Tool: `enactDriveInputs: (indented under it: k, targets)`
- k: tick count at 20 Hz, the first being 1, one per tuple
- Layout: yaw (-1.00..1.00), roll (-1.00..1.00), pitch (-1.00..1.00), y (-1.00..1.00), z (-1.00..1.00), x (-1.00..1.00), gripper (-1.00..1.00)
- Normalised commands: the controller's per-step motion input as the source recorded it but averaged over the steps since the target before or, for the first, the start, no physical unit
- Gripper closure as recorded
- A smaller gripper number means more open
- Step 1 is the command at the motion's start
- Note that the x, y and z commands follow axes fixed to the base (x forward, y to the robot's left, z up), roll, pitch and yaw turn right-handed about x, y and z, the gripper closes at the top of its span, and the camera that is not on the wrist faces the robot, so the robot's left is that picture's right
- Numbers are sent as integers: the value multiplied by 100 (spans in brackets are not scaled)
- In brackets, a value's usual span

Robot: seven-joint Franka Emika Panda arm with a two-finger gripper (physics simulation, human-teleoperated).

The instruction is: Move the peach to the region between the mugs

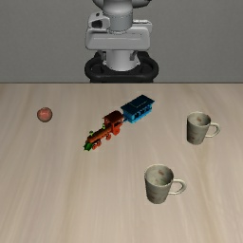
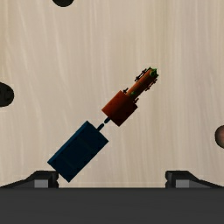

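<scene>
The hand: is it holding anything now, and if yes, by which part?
Nothing is held. The hand is open over the toy train, with nothing between its fingers. The peach lies free on the table.

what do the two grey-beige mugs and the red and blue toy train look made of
The grey-beige mugs: probably glazed ceramic or stoneware, going by the mottled, dull surface. The red and blue toy train: likely painted wood or plastic; flat solid colours, blocky parts. Neither is certain.
</scene>
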Motion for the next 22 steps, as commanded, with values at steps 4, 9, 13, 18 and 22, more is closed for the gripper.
enactDriveInputs:
  k: [4, 9, 13, 18, 22]
  targets:
    - [0, 0, 0, -100, 0, 0, -100]
    - [0, 0, 0, -100, 0, 0, -100]
    - [0, 0, 0, -100, 0, 0, -100]
    - [0, 0, 0, -100, 0, 0, -100]
    - [0, 0, 0, -75, 0, -25, -100]
